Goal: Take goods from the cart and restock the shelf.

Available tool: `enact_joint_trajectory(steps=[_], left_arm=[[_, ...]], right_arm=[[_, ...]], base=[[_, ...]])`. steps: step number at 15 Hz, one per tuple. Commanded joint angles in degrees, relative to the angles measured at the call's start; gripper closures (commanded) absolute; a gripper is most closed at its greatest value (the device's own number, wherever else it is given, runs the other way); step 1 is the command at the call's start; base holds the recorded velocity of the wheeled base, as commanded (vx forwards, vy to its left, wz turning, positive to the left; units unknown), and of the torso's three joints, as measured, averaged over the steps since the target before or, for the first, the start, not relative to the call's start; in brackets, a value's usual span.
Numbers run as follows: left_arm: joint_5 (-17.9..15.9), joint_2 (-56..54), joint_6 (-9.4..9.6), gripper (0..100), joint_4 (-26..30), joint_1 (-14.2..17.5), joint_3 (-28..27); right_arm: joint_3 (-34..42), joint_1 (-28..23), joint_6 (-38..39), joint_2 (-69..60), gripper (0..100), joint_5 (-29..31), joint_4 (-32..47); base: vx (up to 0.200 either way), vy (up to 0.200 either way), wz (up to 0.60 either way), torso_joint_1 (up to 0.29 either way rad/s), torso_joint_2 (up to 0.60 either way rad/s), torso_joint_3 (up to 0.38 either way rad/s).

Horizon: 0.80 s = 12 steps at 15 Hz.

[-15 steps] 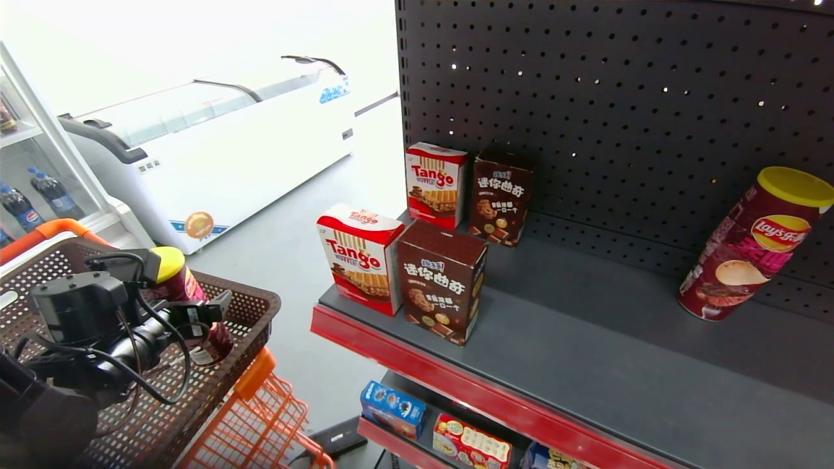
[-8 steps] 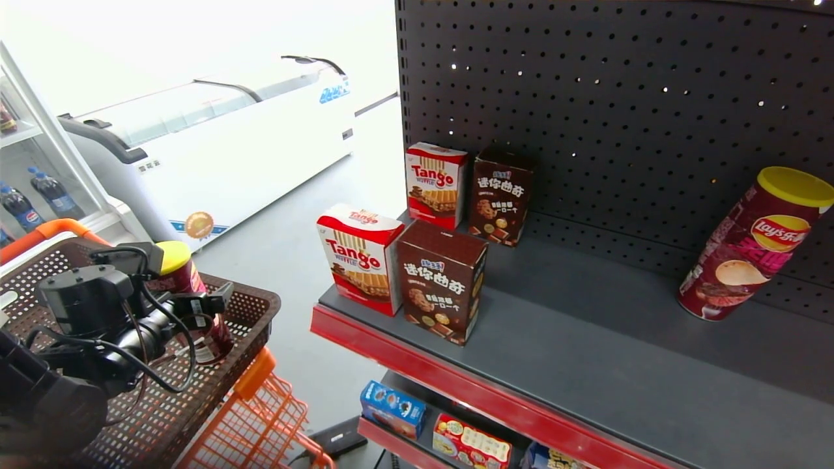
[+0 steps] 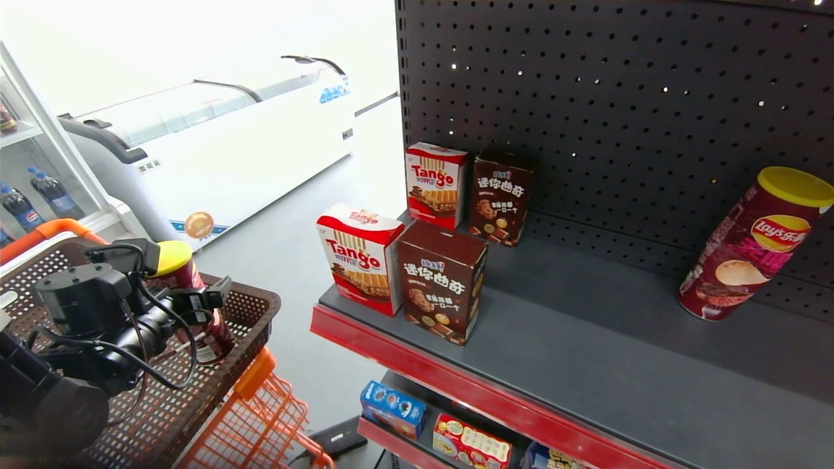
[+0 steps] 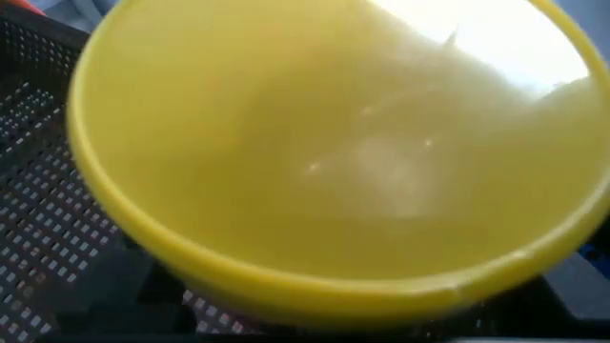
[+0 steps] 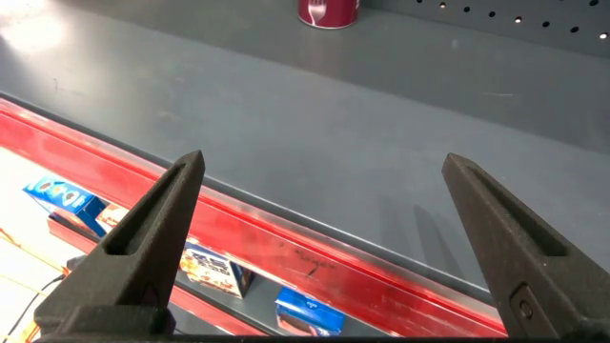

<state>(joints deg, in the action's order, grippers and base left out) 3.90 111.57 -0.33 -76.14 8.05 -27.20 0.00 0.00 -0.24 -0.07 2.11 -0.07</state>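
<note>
Left claw is just starting to close around the can inside the cart, not lifting it yet, so the trip to the shelf is still to come, while the right claw is hanging wide open over the shelf.

Dark red chip can with a yellow lid stands roughly upright in the cart's brown mesh basket, near its right rim. The shelf is dark grey with a red front edge. A matching can stands upright near its back panel, right side.
</note>
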Motion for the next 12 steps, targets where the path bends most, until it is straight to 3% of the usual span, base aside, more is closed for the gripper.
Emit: enact_joint_trajectory(steps=[1, 7, 12], left_arm=[[0.0, -0.1, 0.07, 100, 0.2, 0.0, -0.4], [-0.1, 0.1, 0.50, 100, -0.3, -0.2, -0.8], [-0.5, -9.1, 0.59, 100, 0.9, -5.1, -0.3]], right_arm=[[0.0, 0.0, 0.0, 0.1, 0, 0.0, 0.0], [0.0, 0.0, 0.0, 0.1, 0, 0.0, 0.0], [0.0, 0.0, 0.0, 0.1, 0, 0.0, 0.0]], base=[[0.000, 0.000, 0.00, 0.000, 0.00, 0.000], [0.000, 0.000, 0.00, 0.000, 0.00, 0.000], [0.000, 0.000, 0.00, 0.000, 0.00, 0.000]])
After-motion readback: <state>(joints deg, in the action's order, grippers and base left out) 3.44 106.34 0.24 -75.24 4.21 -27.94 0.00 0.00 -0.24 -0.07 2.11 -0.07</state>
